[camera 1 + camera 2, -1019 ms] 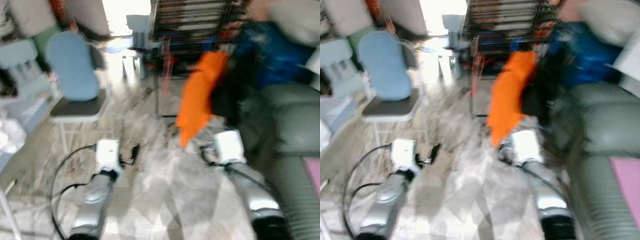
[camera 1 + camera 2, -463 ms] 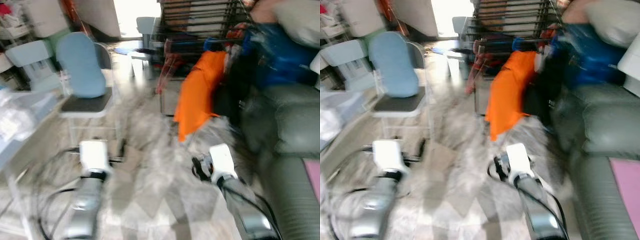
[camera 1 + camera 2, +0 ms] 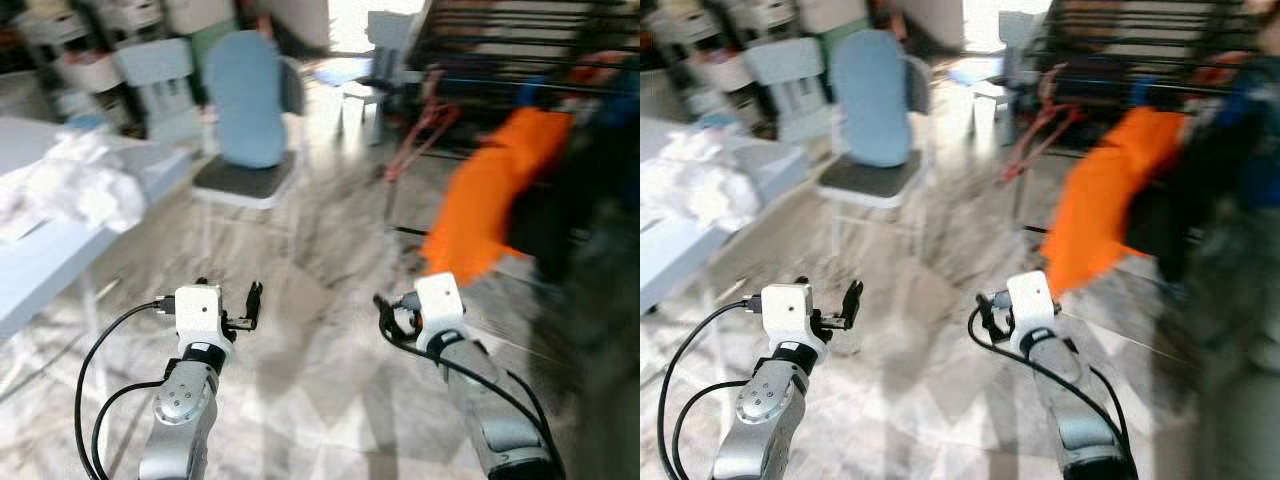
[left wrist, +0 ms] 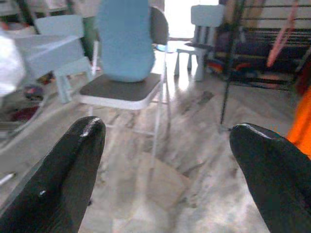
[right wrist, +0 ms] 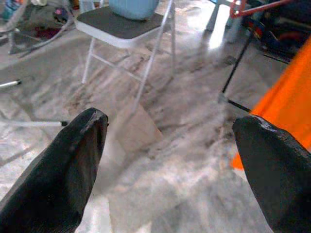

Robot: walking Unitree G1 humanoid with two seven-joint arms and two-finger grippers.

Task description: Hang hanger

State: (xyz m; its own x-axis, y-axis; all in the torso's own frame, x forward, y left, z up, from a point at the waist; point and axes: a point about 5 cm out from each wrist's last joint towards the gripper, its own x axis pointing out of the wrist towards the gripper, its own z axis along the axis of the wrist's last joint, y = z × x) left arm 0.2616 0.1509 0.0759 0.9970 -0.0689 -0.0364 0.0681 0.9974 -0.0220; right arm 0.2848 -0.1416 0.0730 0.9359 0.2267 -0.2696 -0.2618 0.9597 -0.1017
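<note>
Red hangers [image 3: 425, 125] hang blurred on a black drying rack [image 3: 500, 60] at the back right. An orange garment [image 3: 495, 190] hangs from the rack beside dark clothing. My left gripper [image 3: 247, 303] is held low over the marble floor, open and empty; its wrist view shows both black fingers [image 4: 73, 170] wide apart with a pink hanger [image 4: 284, 36] far ahead. My right gripper [image 3: 385, 315] is also open and empty, a little in front of the orange garment [image 5: 291, 97]; a red hanger [image 5: 252, 6] shows far beyond it.
A folding chair with a blue cushion [image 3: 245, 110] stands ahead on the left. A pale blue table [image 3: 60, 250] with crumpled white cloth [image 3: 75, 185] is at the near left. Small pale chairs [image 3: 155, 85] and a stool [image 3: 385, 40] stand further back.
The camera has swung to the left, so the rack and orange garment sit further right and the table has come into view. Both arms stay held out in front, open.
</note>
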